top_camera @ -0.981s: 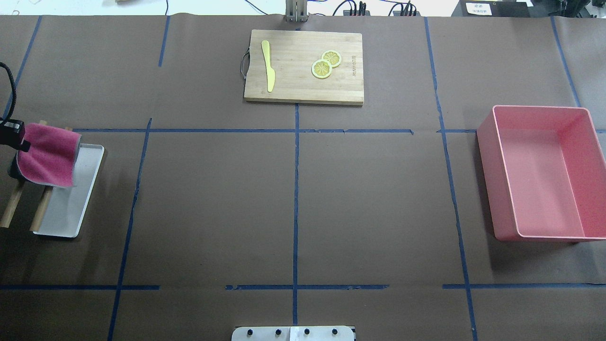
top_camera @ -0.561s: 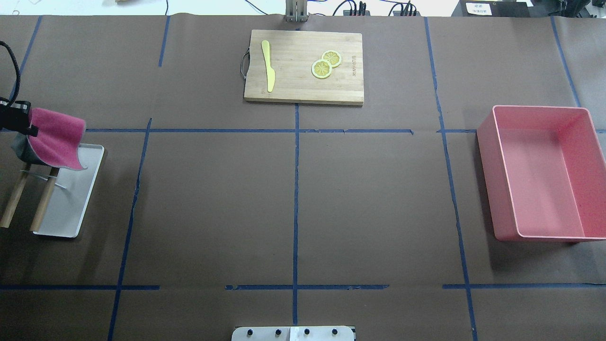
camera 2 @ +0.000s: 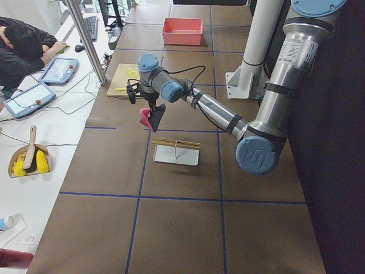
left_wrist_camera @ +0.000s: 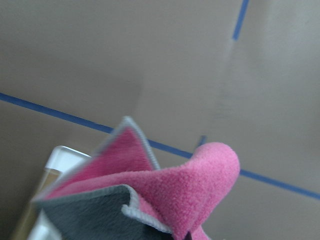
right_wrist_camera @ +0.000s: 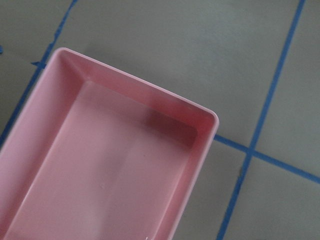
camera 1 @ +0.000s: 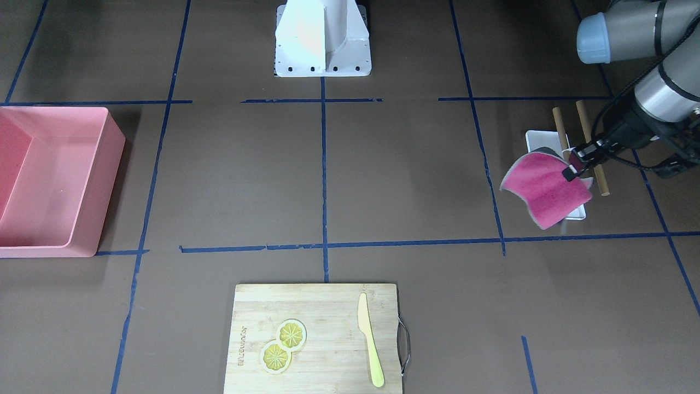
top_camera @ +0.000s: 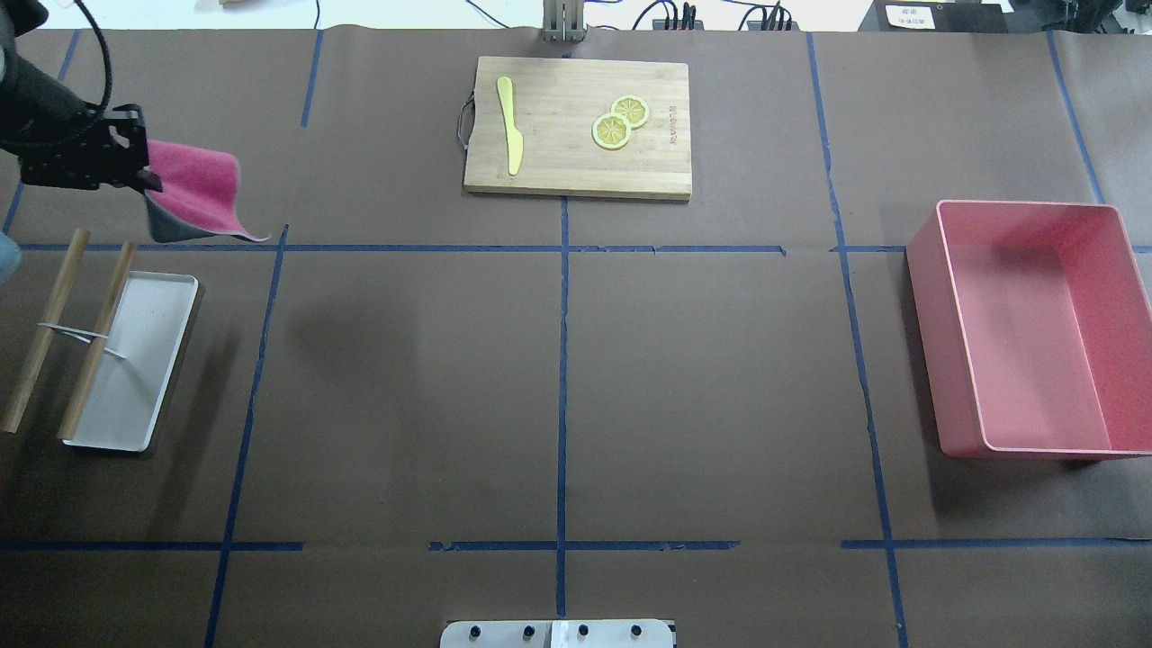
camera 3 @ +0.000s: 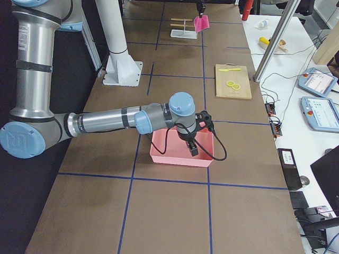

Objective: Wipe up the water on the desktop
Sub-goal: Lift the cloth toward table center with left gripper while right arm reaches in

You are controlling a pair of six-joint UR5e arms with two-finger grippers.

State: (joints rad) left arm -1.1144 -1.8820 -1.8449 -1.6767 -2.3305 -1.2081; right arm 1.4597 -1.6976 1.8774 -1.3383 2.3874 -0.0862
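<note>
The brown worktop [top_camera: 405,378], gridded with dark-blue tape lines, spreads under everything, from the robot's base to the far edge. Over its far-left part hangs a pink cloth [top_camera: 198,189] with a grey underside. The cloth is off the surface, pinched at one edge and curling down. The left claw [top_camera: 139,171] is closed on that edge, and the wrist camera shows the fabric bunched right at the fingers. Just on the robot's side of the cloth sits a white rectangular tray [top_camera: 148,360]. A rack of two wooden rods [top_camera: 94,346] lies along the tray's left side.

At the middle of the far edge lies a bamboo cutting board [top_camera: 576,166] carrying a yellow knife [top_camera: 510,126] and two lemon slices [top_camera: 612,131]. A pink bin [top_camera: 1026,351] stands at the right. The right claw [camera 3: 190,148] hangs over it; whether that claw is open or closed I cannot tell.
</note>
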